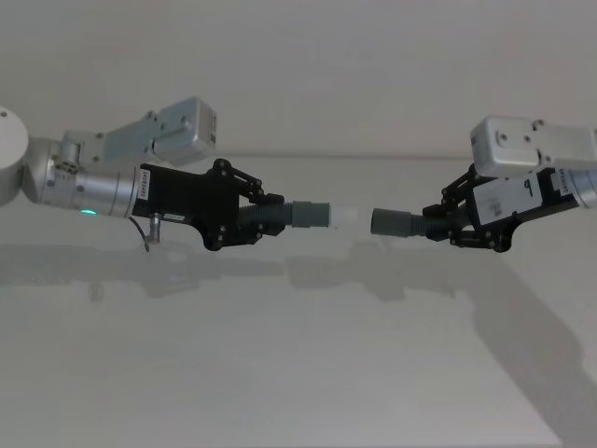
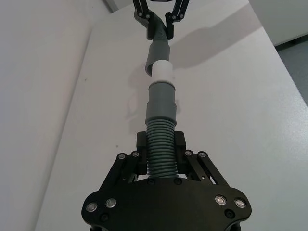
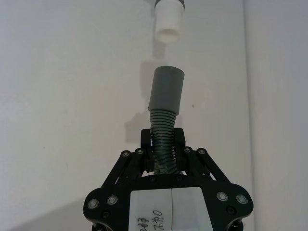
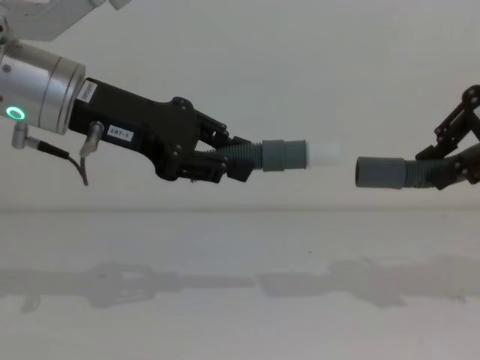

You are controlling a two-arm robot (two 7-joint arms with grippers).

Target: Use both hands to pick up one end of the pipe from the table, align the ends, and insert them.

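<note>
**Current state.** The left claw is closed on the ribbed section of the plug-end hose piece. The right claw is closed on the ribbed section of the socket-end hose piece. Both pieces hang in the air above the desk. The white plug tip faces the socket collar across a short gap, and the two ends do not touch. In the chest view the socket collar sits slightly lower than the plug tip, so the axes appear not yet to be in line.

**Hazards.**
- Edge contact: if the claws close the gap with this height offset, the plug tip is likely to strike the socket rim instead of entering it.
- Buckling: each claw grips the flexible hose behind its collar, not the collar itself. Under axial push the corrugated section may bend and tilt the end off line. In the right wrist view the hose already curves between the fingers.
- Slippage: a jammed insertion may drive a hose piece back through its claw, or rotate it in the grip.

**Materials and shapes.**
- Hose bodies: dark grey, corrugated and round in section. They probably compress easily.
- The plug collar and the socket collar: smooth, matte grey, rigid-looking cylinders wider than the hose.
- Plug tip: a short, smooth, white cylinder, narrower than its collar.
- Socket: a plain open round mouth.
- Desk: matte, whitish-grey, flat and unmarked.
</note>
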